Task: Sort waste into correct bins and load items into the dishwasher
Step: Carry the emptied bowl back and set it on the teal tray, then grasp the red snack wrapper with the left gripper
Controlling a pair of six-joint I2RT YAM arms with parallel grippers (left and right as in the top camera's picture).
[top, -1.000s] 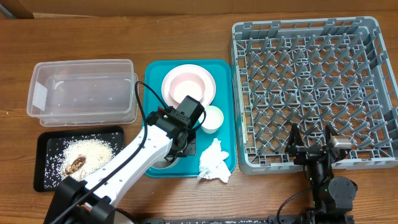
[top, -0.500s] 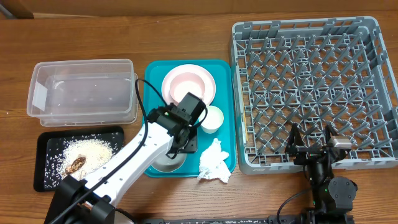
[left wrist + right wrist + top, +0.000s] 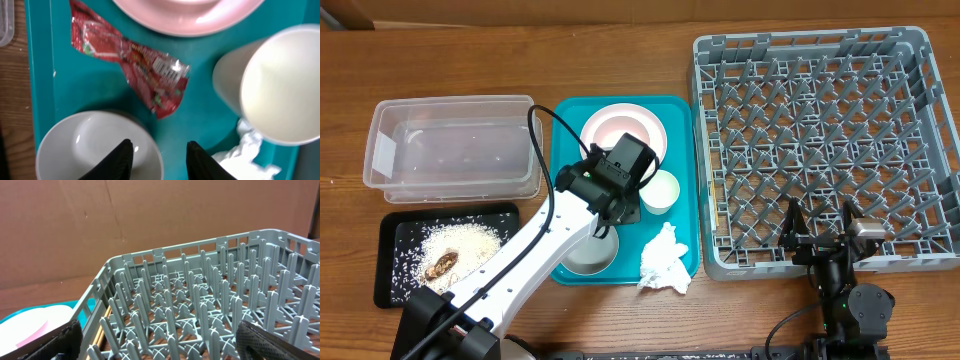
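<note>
My left gripper point(image 3: 159, 150) is open above the teal tray, its fingers over the rim of the whitish bowl point(image 3: 95, 145), which also shows in the overhead view point(image 3: 592, 250). The red snack wrapper point(image 3: 132, 62) lies ahead of the fingers. The pink plate point(image 3: 623, 135), white cup point(image 3: 661, 190) and crumpled napkin point(image 3: 665, 260) sit on the tray. Rice and a brown scrap lie in the black tray point(image 3: 445, 255). The clear tub point(image 3: 450, 145) holds nothing that I can see. My right gripper point(image 3: 155, 335) is open by the grey dish rack point(image 3: 820, 140).
The teal serving tray point(image 3: 570, 115) sits between the tub and the rack. The left arm point(image 3: 520, 265) crosses the table from the front left. The rack's near wall point(image 3: 115, 280) is close to the right gripper.
My left gripper has moved away from the front of the table, off the bowl and toward the plate and wrapper. The bowl is now uncovered. The right arm has not moved.
</note>
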